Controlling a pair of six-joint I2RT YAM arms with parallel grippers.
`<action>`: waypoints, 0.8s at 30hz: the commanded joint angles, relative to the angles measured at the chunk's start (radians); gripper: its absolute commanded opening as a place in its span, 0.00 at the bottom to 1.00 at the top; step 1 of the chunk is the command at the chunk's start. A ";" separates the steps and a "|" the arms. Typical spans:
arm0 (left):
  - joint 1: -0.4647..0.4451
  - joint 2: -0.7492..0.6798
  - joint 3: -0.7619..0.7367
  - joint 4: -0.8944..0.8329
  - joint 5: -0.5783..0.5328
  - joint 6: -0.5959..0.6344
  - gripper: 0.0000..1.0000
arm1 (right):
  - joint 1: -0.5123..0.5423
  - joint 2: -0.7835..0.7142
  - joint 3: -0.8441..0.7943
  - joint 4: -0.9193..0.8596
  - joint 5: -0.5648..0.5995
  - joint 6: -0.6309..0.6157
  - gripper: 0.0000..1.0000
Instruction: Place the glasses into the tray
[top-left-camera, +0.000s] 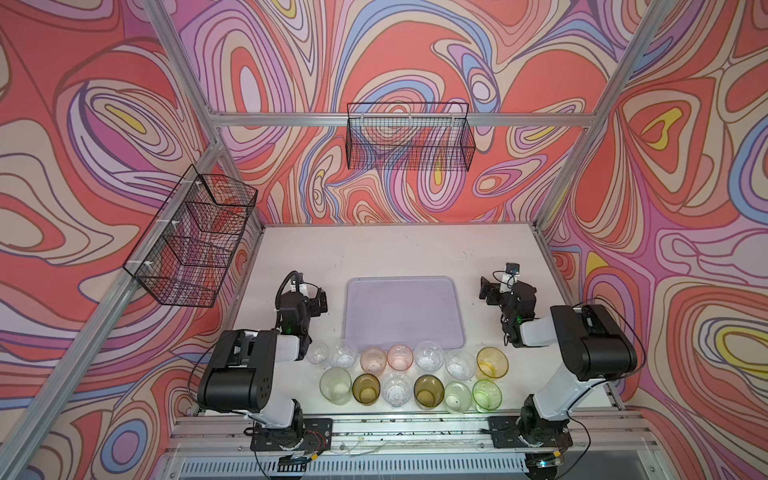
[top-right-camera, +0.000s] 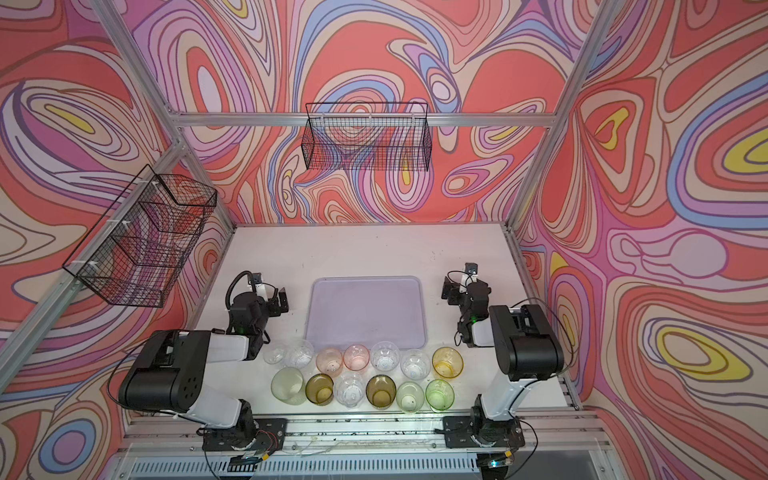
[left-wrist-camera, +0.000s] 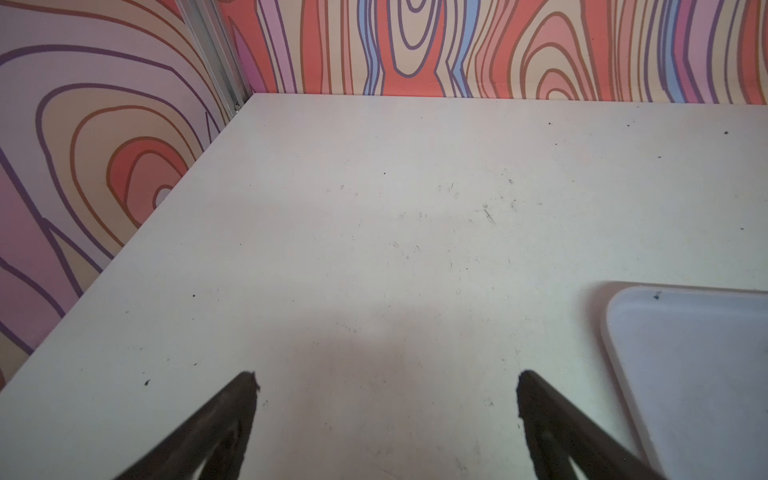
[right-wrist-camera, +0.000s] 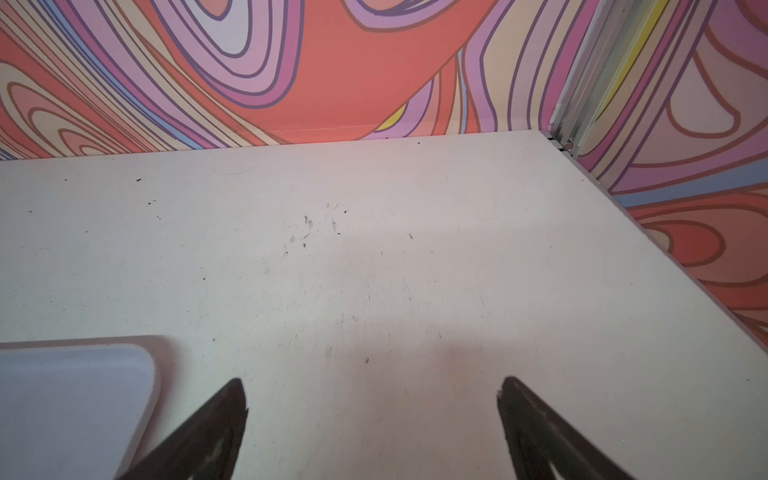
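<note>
The pale lavender tray (top-left-camera: 403, 309) (top-right-camera: 365, 309) lies flat mid-table with nothing in it. Just in front of it several glasses stand upright in two rows: clear ones (top-left-camera: 429, 355), pink (top-left-camera: 400, 357), amber-yellow (top-left-camera: 492, 362), olive-brown (top-left-camera: 366, 388) and pale green (top-left-camera: 335, 384). My left gripper (top-left-camera: 320, 301) (left-wrist-camera: 387, 378) hovers left of the tray, open and holding nothing. On the tray's right side my right gripper (top-left-camera: 488, 291) (right-wrist-camera: 372, 381) is open too, over bare table. Each wrist view catches one tray corner (left-wrist-camera: 698, 374) (right-wrist-camera: 70, 399). No glasses show in the wrist views.
The white table (top-left-camera: 395, 249) extends behind the tray to patterned walls. One black wire basket (top-left-camera: 409, 137) hangs on the back wall, another (top-left-camera: 195, 237) on the left wall, both above table level. Aluminium frame posts (top-left-camera: 544, 224) stand at the far corners.
</note>
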 joint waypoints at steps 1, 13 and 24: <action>-0.003 0.004 0.002 0.028 -0.028 0.000 1.00 | -0.004 -0.002 0.010 -0.006 -0.008 -0.001 0.99; -0.003 0.003 -0.006 0.040 -0.056 -0.015 1.00 | -0.004 -0.002 0.009 -0.004 -0.007 0.000 0.99; -0.003 0.003 -0.001 0.032 -0.046 -0.009 1.00 | -0.004 -0.002 0.008 -0.005 -0.012 0.002 0.99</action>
